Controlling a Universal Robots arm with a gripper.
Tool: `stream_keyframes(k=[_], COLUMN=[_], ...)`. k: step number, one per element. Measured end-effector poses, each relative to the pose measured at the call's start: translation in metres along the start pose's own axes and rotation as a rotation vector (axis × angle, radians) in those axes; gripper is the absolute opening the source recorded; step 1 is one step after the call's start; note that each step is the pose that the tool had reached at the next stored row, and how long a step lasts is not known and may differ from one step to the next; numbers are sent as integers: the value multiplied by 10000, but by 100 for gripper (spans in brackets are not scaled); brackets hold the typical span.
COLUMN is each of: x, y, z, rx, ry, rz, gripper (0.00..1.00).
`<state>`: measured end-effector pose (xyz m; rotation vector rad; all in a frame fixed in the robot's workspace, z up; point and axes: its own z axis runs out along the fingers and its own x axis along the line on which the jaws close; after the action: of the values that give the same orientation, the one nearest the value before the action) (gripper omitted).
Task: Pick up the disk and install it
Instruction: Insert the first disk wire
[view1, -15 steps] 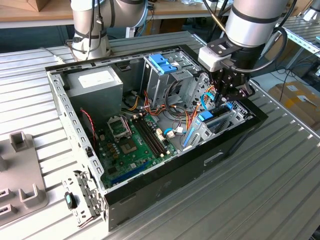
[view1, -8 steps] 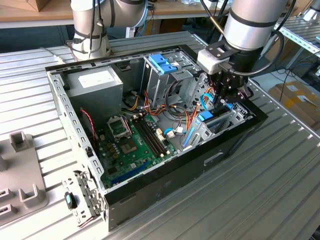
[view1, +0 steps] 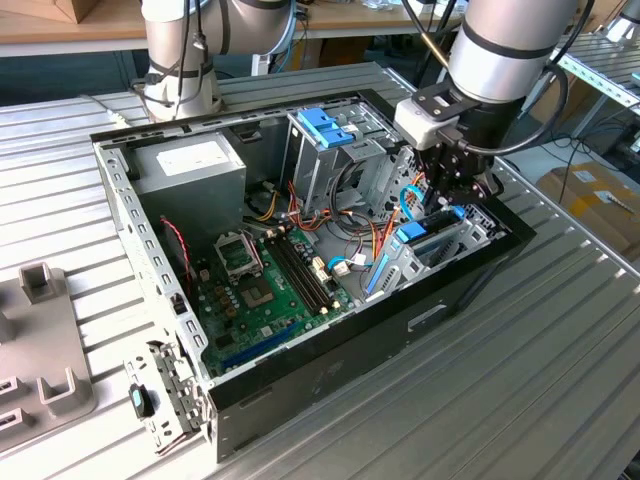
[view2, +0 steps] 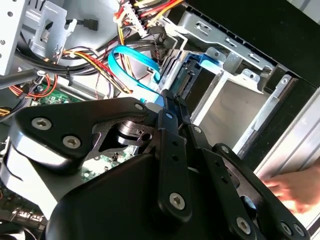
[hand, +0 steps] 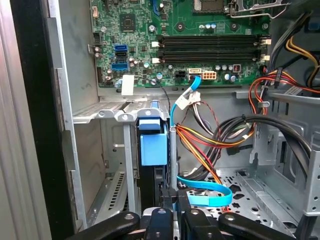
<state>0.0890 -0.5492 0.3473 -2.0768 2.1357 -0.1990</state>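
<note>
**Disk in its bay, gripper beside it.** The disk (view1: 412, 233), one in number, stands on edge in the drive bay (view1: 468, 238). The bay sits at the exterior view's right end of the single computer case (view1: 330, 385), right of the frame's centre. The disk's blue carrier frame shows at the exposed end, and its dark body is sunk between the bay's metal walls. In the first wrist view the disk (hand: 151, 145) occupies one compartment and the neighbouring compartment holds nothing.

The one gripper (view1: 452, 195) hangs just above the bay. In the first wrist view the gripper (hand: 171, 212) has its jaws drawn almost together. They lie beside the disk's edge, not around it, and nothing can be made out clamped between them.

**Handling (judged).** The disk is probably rigid, dense for its size and sensitive to shock, with smooth metal faces. The plastic frame likely flexes a little. The best hold would be across the two long blue rails or at the blue end tab, clear of connector and circuit board.

**Surroundings.**
- Inside the case:
  - one motherboard (view1: 265, 295)
  - one power supply (view1: 195, 165)
  - one tall metal cage (view1: 310, 170) topped by a blue bracket
  - one light-blue flat cable (hand: 205, 194) near the gripper
- Outside the case:
  - two arms (view1: 505, 50)
  - the ribbed metal table (view1: 500, 400)
  - one blurred hand (view2: 295, 192), seen in the second wrist view
</note>
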Motion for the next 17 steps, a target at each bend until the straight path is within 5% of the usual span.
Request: stream_keyframes(k=[17], x=[36], y=[-2], z=[-1], rx=[-4], ry=[-47], rz=[-196], gripper=[16])
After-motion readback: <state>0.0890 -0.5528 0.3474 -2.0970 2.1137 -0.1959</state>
